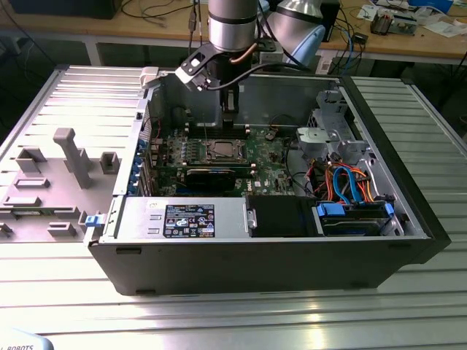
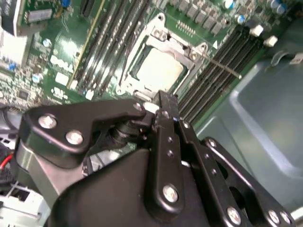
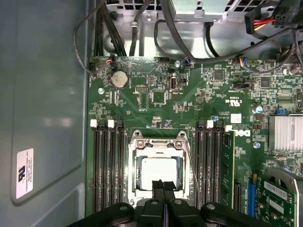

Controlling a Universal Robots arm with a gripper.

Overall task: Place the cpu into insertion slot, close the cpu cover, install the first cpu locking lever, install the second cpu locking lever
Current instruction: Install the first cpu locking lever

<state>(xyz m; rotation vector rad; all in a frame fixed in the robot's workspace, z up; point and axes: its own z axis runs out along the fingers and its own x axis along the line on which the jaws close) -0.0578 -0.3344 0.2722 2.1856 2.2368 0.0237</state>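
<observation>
While the tool [image 3: 164, 185] is held low over the green board [image 3: 142, 94], its two fingers are seen pressed together, with nothing gripped between them. The cpu [image 3: 158, 172] is noted just beyond the tool tips, lying flat in the insertion slot [image 3: 158, 138] with its silvery top facing up. Being square, it has no long axis, and its edges are set parallel to the black memory slots [image 3: 109, 165] on either side of the tool. The cpu cover [image 3: 133, 168] is seen lying flat around the chip, which shows through the square cut-out. A thin lever rod [image 3: 191, 165] is noted beside the cover, standing off it at a slant to the memory slots.

In the exterior view the tool [image 1: 230, 120] is seen pointing down inside the open computer case [image 1: 292, 262], which rests on a ribbed metal bench [image 1: 408, 292]. A white sticker [image 3: 24, 172] is fixed to the grey case wall off to one side of the tool. A printed label [image 1: 190, 219] is carried on the grey box at the near edge of the case, and its text is not made out.
</observation>
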